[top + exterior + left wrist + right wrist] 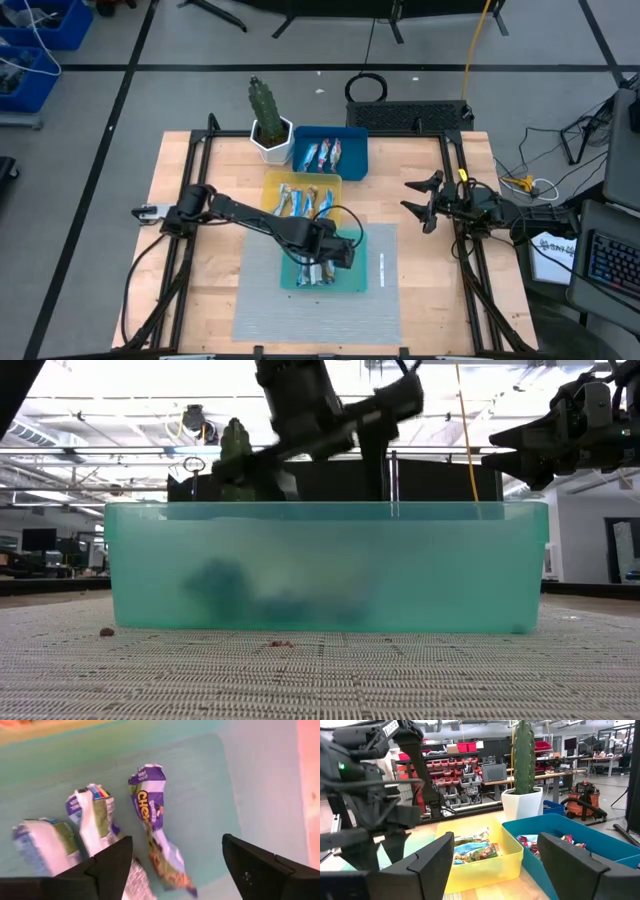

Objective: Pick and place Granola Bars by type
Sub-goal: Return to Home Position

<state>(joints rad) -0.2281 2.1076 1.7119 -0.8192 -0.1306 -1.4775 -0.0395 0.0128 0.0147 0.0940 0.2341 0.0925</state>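
My left gripper [175,870] hovers open over the teal tray [362,262], pointing steeply down. Several granola bars lie flat on the tray's floor. A purple-and-white one [150,810] lies below the gap between my fingers, apart from them. Two more [92,817] [40,842] lie beside it. The low view shows the tray [325,565] with dark shapes inside and the left arm [300,400] above it. My right gripper [415,198] waits open at the table's right side, level and clear of everything.
A yellow tray [272,185] with several bars stands just beyond the teal one, and a blue tray [355,150] with bars stands farther back. A cactus in a white pot [268,125] stands at the back left. The teal tray rests on a grey mat [380,300].
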